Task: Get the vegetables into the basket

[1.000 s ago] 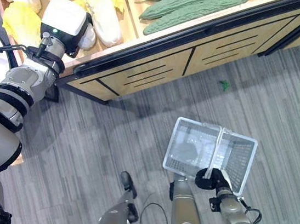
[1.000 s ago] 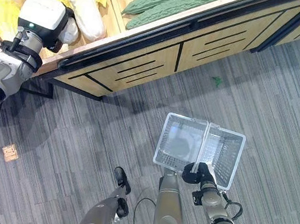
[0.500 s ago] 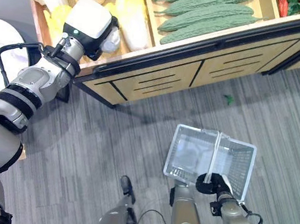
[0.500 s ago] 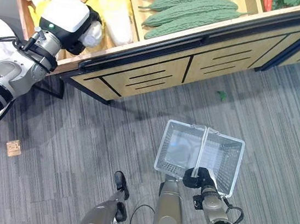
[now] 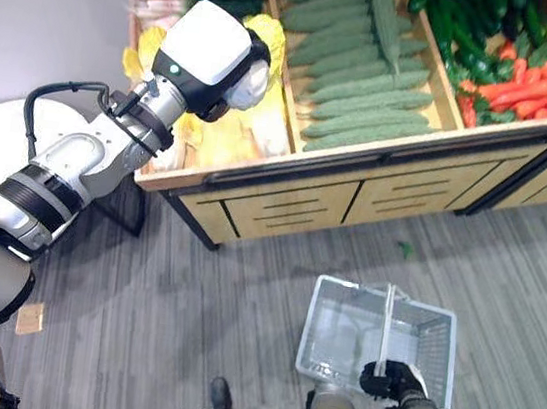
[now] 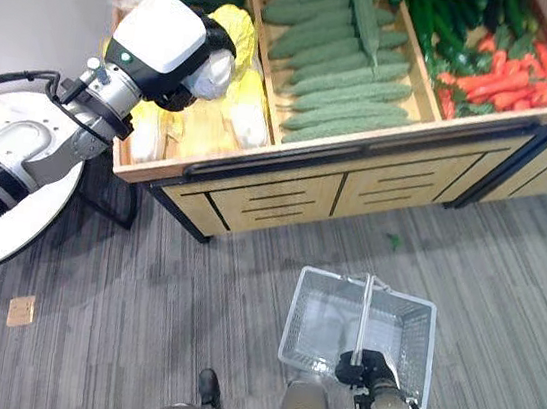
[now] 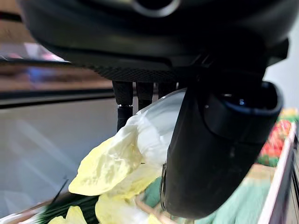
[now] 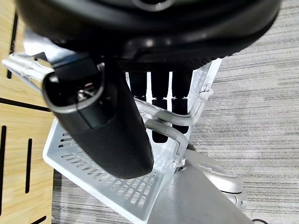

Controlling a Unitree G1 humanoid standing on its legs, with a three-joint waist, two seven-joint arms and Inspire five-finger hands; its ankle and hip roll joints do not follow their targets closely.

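The view has swung up over the last second, so the produce stand (image 5: 288, 171) now shows far more of its bins; that is the head tilting, not the stand moving. What has really changed is at the left hand (image 5: 233, 68): a second ago it was low among the pale cabbages at the near edge of the bin, and now it sits higher over that same bin with a cabbage (image 7: 135, 140) in it. From the wrist view the thumb and fingers are curled around the white-and-yellow leaves, so it looks like a real grasp, though I can't tell how much of the head is actually enclosed. More cabbages (image 6: 244, 120) lie in the bin below the hand, with the bumpy green gourds (image 5: 361, 75) in the next bin and peppers and carrots beyond. Down by the floor, the right hand (image 5: 390, 379) keeps its fingers hooked round the handle of the plastic basket (image 5: 333, 323), which hangs well apart from the stand and looks empty. So I'd say the picking step is about done and nothing is in the basket yet; the next job is carrying that cabbage across and down. Loose outer leaves could slip or tear on the way.
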